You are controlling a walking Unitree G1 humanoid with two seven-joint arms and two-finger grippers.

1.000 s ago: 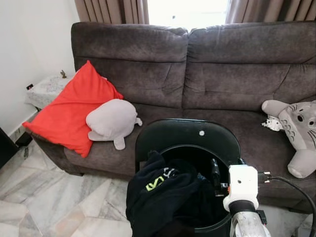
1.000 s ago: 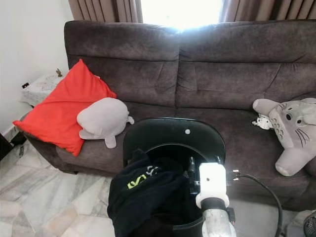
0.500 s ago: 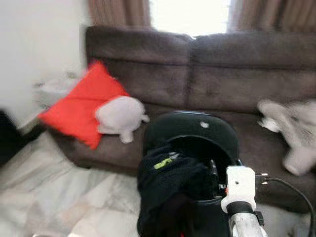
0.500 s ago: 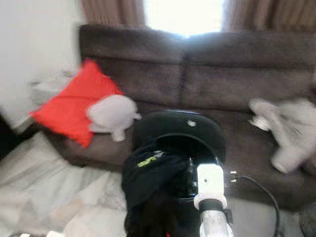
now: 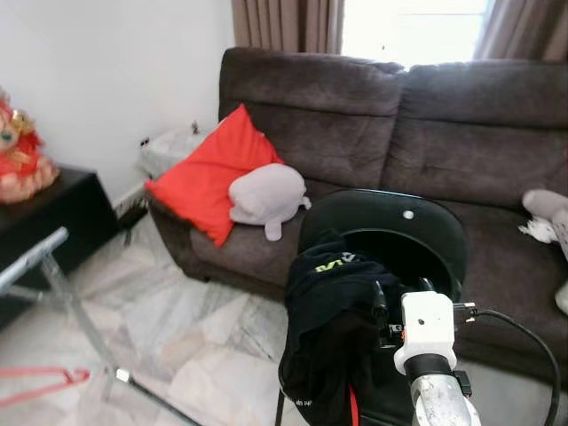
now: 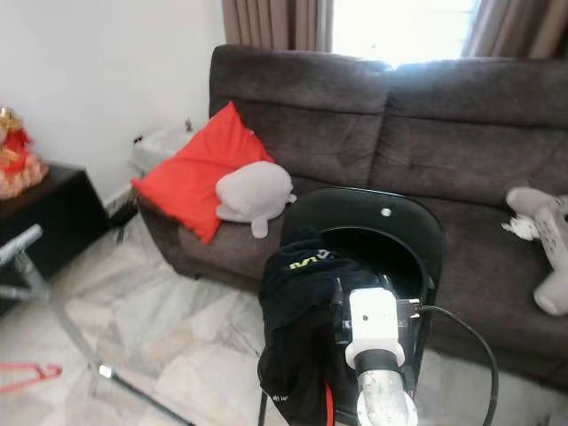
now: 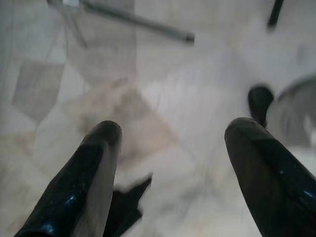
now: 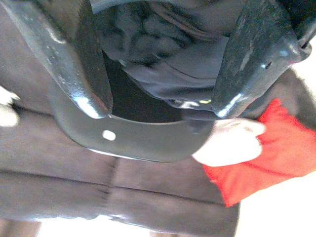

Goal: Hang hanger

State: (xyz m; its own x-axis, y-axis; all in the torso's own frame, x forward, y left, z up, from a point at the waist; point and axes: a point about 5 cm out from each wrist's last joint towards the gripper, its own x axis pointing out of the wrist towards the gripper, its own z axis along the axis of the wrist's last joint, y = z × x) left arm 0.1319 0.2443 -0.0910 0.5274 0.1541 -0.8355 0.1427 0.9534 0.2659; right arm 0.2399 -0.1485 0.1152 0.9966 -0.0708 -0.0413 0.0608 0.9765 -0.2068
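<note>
Ahead of the spread, empty right gripper sits the black garment; the view has swung left, revealing a red hanger above the floor, to fetch next

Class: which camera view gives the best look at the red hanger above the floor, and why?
The left eye view: the red hanger is above the floor at lower left, shown at greatest length. The right eye view catches a shorter piece at its edge. Neither wrist view gives a clear look at it.

My right arm is a silver tube ringed by a black collar, capped with a white boxy wrist block bearing a small dark screw dot. A black cable loops off its side. My claw fingers are glossy black and rounded.
</note>
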